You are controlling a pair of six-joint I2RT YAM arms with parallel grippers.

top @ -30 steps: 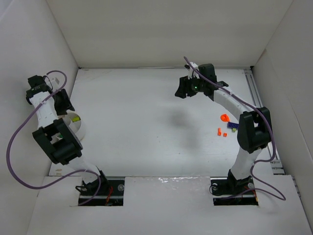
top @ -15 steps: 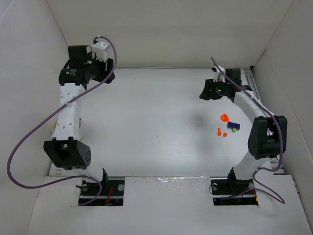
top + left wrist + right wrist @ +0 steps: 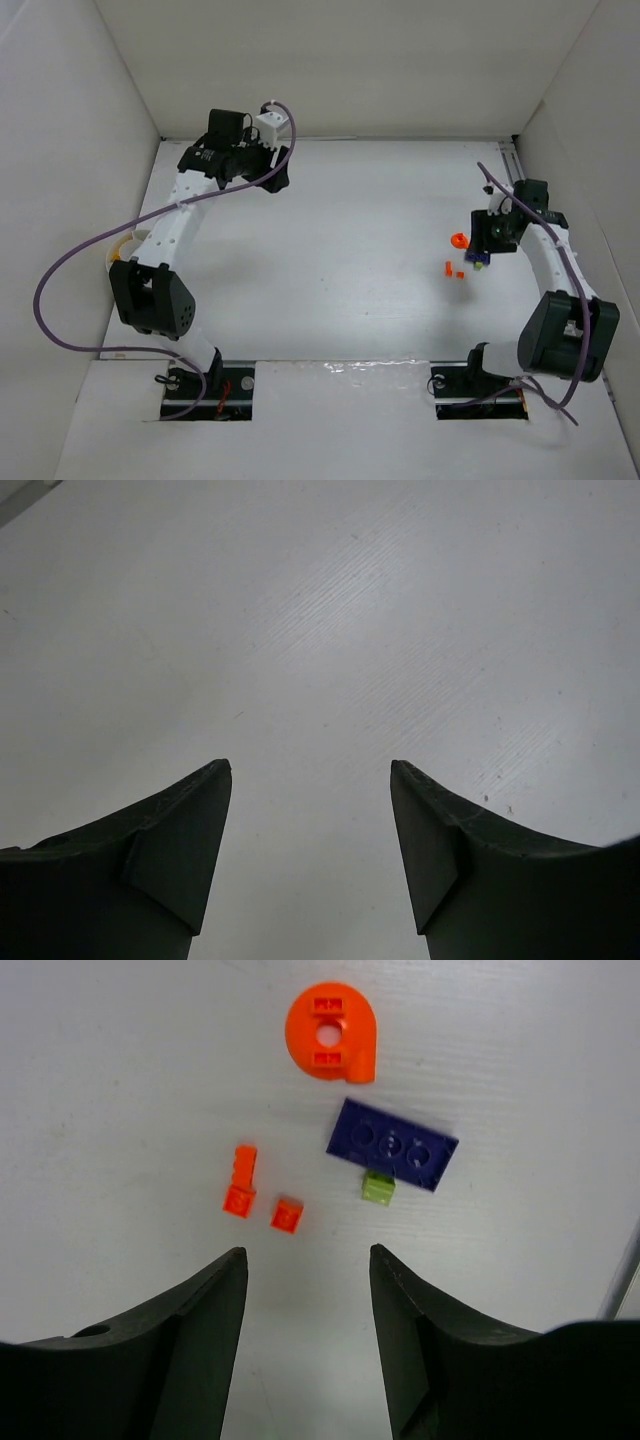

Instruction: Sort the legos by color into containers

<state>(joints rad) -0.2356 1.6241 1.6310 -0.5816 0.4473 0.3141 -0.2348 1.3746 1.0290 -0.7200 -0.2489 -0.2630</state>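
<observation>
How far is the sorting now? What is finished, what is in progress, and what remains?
Done: unclear; the container behind the left arm is mostly hidden.
In hand: nothing; the left gripper and right gripper are open and empty.
Left: below the right gripper, the orange round piece, two small orange bricks, purple-blue plate and green brick lie loose on the floor.

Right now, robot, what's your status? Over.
Left jaws open over floor. Right jaws open, empty, above five loose legos. Green brick at purple plate edge. Nothing in the way.
</observation>
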